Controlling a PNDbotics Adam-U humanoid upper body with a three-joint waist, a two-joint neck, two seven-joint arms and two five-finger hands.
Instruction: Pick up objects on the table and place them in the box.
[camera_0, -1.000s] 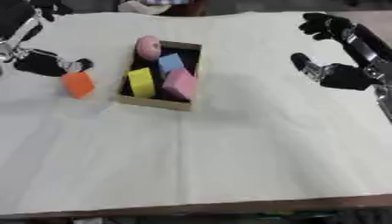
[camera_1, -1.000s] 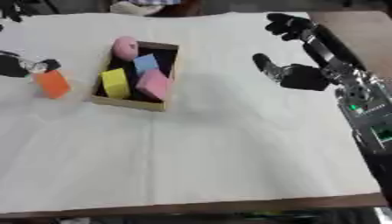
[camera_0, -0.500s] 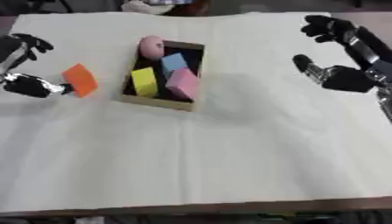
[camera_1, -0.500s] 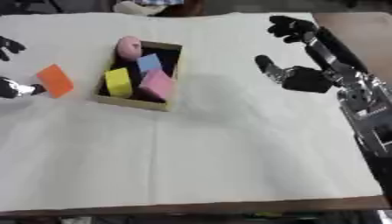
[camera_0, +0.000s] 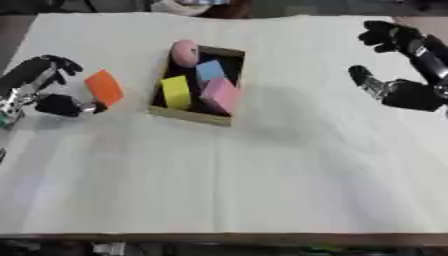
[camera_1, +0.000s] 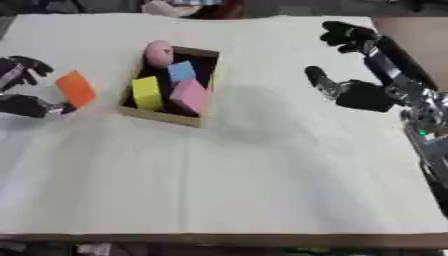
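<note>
Left hand (camera_0: 44, 87) open beside orange block (camera_0: 104, 87), still on table just left of box (camera_0: 188, 114) — not yet in. Inside already: pink ball (camera_0: 184, 52), blue, yellow and pink blocks. Nothing else loose on tabletop (camera_0: 262, 175). Right hand (camera_1: 354, 75) open, idle, far right.

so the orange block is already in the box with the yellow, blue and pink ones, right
Not quite. The orange block is outside the box, to its left beside the left hand, as the left eye view shows. The yellow, blue and pink ones are in the box.
</note>
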